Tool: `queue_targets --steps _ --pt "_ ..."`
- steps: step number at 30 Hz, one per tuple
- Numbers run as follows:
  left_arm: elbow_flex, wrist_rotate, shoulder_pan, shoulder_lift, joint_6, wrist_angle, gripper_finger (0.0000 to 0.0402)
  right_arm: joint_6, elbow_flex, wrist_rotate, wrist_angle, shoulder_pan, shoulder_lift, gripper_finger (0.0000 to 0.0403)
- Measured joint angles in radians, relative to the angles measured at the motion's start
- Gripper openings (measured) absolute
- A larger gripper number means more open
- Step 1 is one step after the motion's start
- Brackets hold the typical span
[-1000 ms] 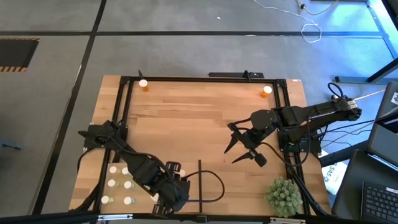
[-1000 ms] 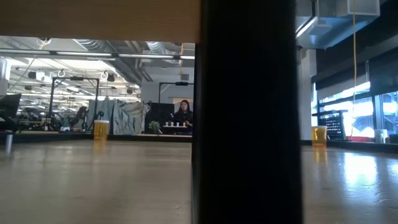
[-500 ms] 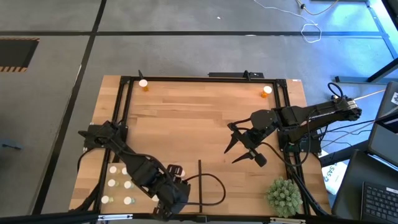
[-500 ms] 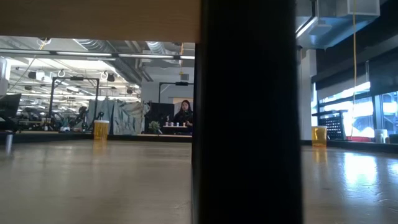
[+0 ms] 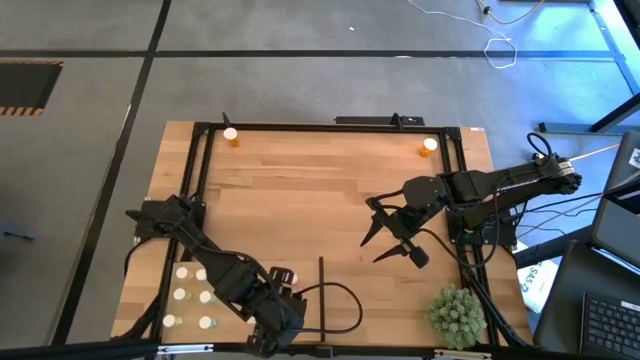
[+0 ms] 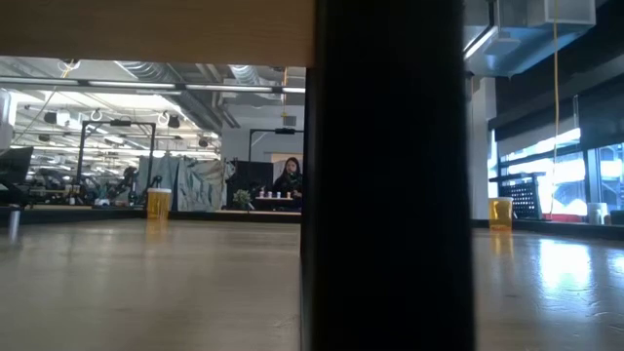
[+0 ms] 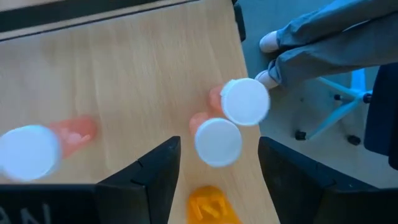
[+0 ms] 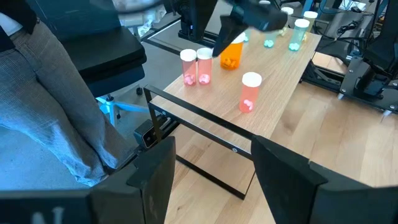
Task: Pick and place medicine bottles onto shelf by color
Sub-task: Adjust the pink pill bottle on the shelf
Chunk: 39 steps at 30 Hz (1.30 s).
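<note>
Small plastic medicine bottles: likely light, rigid, smooth-sided, easy to tip; best pinched across the body just under the cap. Left tool point(image 7: 214, 177) hangs over the shelf point(image 7: 112, 81) at the worktop's near edge, fingers spread wide, an orange bottle point(image 7: 208, 204) between them, apparently not clamped; two capped bottles point(image 7: 217, 142) stand just ahead. Right tool point(image 5: 388, 240) waits mid-worktop, wide and empty.

The planked wooden table point(image 5: 310, 200) carries two orange bottles, one at its eleven o'clock corner point(image 5: 231, 136) and one at its one o'clock corner point(image 5: 429, 147). A spiky green plant ball point(image 5: 456, 315) sits at five o'clock. At seven o'clock lies the pale shelf board point(image 8: 273, 68), bearing white-capped bottles point(image 5: 181, 294) and pinkish-orange ones point(image 8: 250, 91).
</note>
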Motion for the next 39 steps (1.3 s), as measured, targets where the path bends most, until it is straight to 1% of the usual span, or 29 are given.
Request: queue_targets --steps 4,13,19,39 --pt "-0.029 0.0 0.0 0.001 0.011 0.025 0.021 0.0 0.0 0.0 0.0 0.0 0.0 0.0213" --pt "-0.03 -0.007 -0.003 0.001 -0.006 0.016 0.021 0.0 0.0 0.0 0.0 0.0 0.0 0.0213" --pt "-0.03 -0.019 -0.003 0.001 0.037 0.015 0.021 0.0 0.0 0.0 0.0 0.0 0.0 0.0213" --pt "-0.03 -0.012 -0.004 0.001 0.043 0.024 0.021 0.0 0.0 0.0 0.0 0.0 0.0 0.0213"
